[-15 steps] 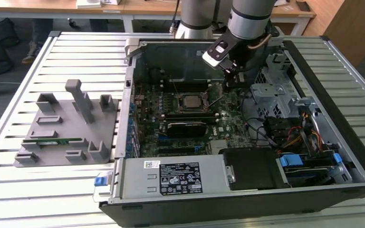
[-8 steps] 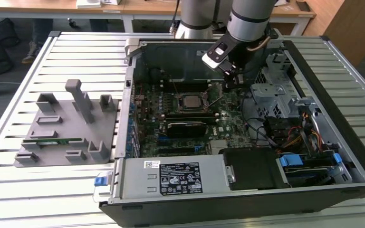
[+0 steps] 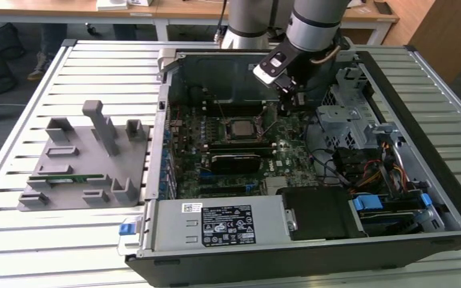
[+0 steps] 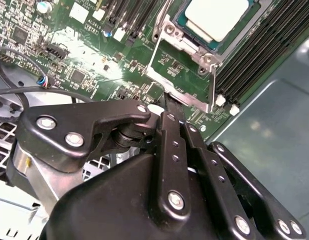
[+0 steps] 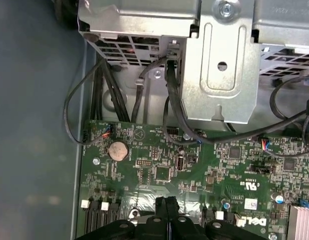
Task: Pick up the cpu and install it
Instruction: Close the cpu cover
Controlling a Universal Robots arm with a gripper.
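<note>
I'm seeing the tool (image 4: 167,106) hovering over the motherboard (image 5: 159,167) with its fingers pressed together, gripping nothing. The cpu (image 4: 217,17) is sitting in its socket inside the open computer case (image 3: 443,198). It is just beyond the fingertips, with a metal retention frame (image 4: 182,75) lying between them.

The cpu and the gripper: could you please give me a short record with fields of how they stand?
cpu: seated on the motherboard, silvery top up
gripper: shut, nothing held, tips by the metal frame next to the cpu; contact unclear
computer case: open, on the slatted table
grey fixture: at the exterior view's left of the case
</note>
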